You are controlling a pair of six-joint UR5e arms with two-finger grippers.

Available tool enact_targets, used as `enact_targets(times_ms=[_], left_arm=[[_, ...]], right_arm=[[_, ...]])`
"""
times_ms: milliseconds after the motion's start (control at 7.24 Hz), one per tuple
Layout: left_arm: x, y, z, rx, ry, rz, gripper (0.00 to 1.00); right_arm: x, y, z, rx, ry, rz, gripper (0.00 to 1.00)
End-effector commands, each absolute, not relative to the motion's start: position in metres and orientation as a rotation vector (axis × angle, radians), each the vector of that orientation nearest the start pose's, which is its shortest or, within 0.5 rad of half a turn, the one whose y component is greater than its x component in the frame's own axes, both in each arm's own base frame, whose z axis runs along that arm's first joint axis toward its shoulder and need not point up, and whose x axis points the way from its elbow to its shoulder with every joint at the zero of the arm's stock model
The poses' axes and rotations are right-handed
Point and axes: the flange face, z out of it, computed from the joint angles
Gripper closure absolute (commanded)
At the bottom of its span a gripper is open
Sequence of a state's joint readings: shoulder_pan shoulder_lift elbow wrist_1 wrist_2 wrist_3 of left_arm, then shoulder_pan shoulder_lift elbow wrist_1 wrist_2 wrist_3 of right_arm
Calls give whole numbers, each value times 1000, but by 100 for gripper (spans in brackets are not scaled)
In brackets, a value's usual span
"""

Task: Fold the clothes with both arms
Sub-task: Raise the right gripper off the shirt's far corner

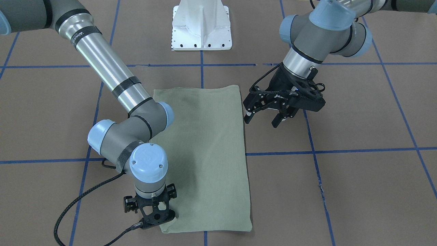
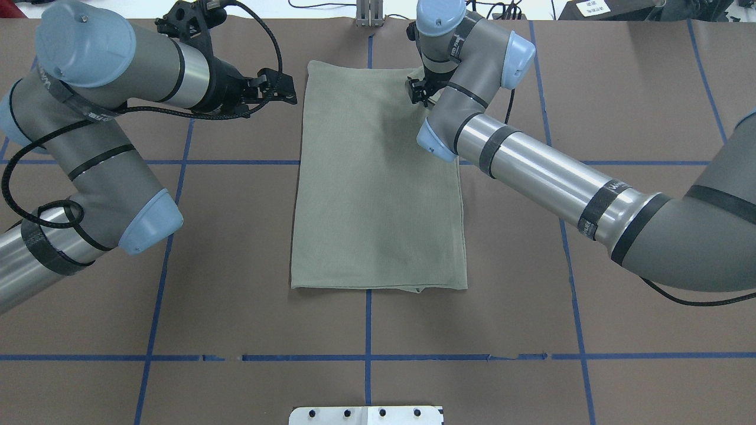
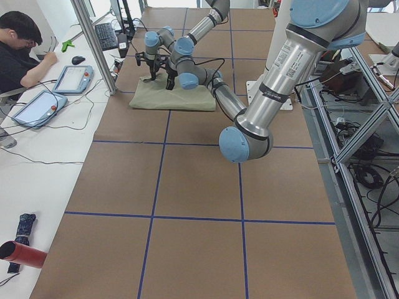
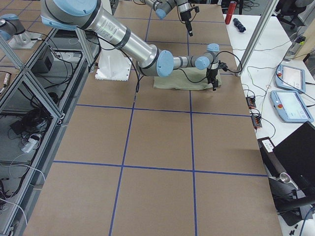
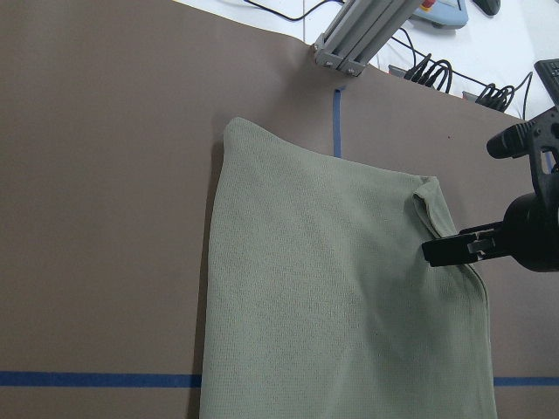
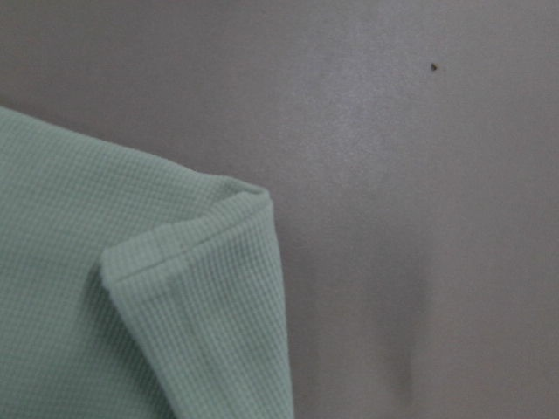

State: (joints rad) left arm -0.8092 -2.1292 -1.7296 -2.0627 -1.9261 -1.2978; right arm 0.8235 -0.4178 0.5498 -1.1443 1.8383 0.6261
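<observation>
Overhead view, clock read from the shirt's middle

- Shirt [image 2: 378, 189]: flat on the brown paper table [image 2: 236, 265], folded to a long plain rectangle with its long axis running 12 to 6. It lies across a blue tape line [image 2: 236, 162]
- Left gripper [image 1: 262, 119]: at 10 o'clock, off the cloth and just beside its long edge. Fingers spread wide apart, tips angled down toward the table
- Right gripper [image 2: 417, 94]: at 1 o'clock, pointing straight down onto the shirt's corner there. The wrist hides the fingers from above. The left wrist view shows one black finger [image 5: 454, 250] at the cloth's edge. The pair is spread wide apart
- Corner flap [image 6: 201, 262]: in the right wrist view this corner is turned back on itself in a small fold, hem showing
- White pedestal [image 1: 202, 25]: at 6 o'clock, well apart from the shirt
</observation>
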Motion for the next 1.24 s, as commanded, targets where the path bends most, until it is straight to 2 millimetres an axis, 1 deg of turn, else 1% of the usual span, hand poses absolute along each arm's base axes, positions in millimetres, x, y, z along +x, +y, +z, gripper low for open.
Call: enact_targets(times_ms=[0,138,276,414,553,691,829,967,1105], left_arm=[[371,-534,205,351,1186,-253,0],[371,-535,204,352,1187,-254,0],[371,-535,204,351,1185,-255,0],[371,-535,204,351,1185,-255,0],[371,-535,204,349,1186,-255,0],[373,-536,203,343,1185,-258,0],[377,-530,206,329,1187,-255,0],[401,-511,218,233,1189,-225,0],[411,-500,230,164,1190,-264,0]], right_arm=[[-508,-760,336,247,-545,-155,0],[-494,-766,350,240,-536,-140,0],[-485,-770,358,236,-529,-130,0],[-481,-772,354,236,-542,-126,0],[-478,-772,338,232,-592,-135,0],[-469,-768,310,259,-655,-142,0],[-455,-748,308,250,-684,-151,0],[-439,-725,297,224,-686,-153,0],[-427,-703,289,207,-718,-165,0]])
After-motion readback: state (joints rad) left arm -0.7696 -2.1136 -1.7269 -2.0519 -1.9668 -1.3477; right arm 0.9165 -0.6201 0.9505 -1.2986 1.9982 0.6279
